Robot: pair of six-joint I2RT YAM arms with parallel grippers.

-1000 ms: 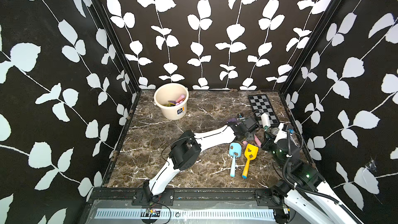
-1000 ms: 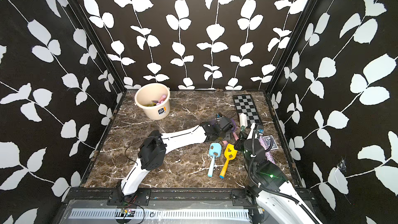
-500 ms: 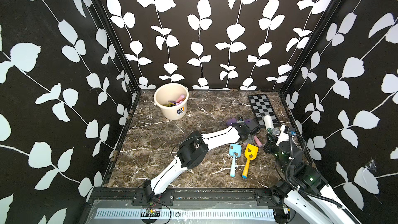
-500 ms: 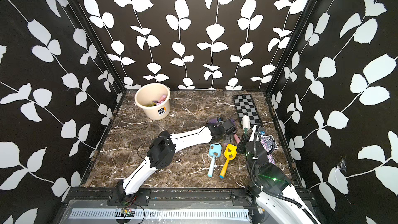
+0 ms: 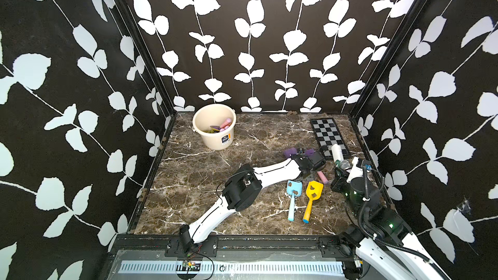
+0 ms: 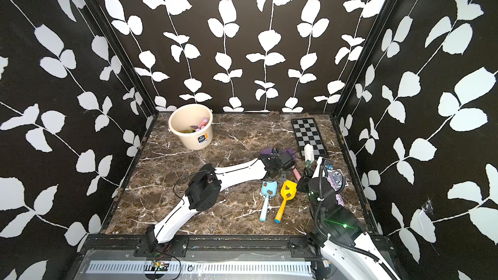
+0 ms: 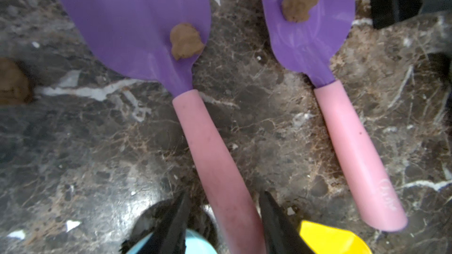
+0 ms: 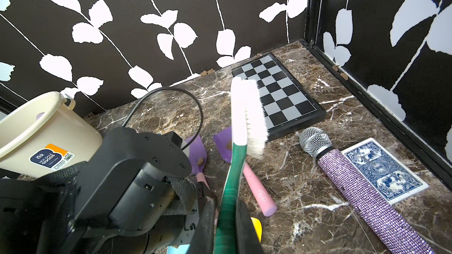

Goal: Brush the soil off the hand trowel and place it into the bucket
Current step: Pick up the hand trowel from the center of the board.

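On the marble table, right of its middle, a purple-bladed, pink-handled trowel is laid beside a 2nd trowel of the same kind. 1 brown soil clump is seen stuck on each blade. The 1st handle is straddled by the left gripper; whether it is pinched cannot be told. A green-handled white brush is clamped in the right gripper. The cream bucket is stood well apart, back left.

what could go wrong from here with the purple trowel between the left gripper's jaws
1. The left gripper straddles the pink handle of the purple trowel far from its blade. If the grip is loose, the blade may sag or twist under the brush held by the right gripper.
2. The second purple trowel lies close alongside, so lifting may nudge it.
3. The soil clump sits at the blade's edge. Unbrushed, it could ride into the bucket.
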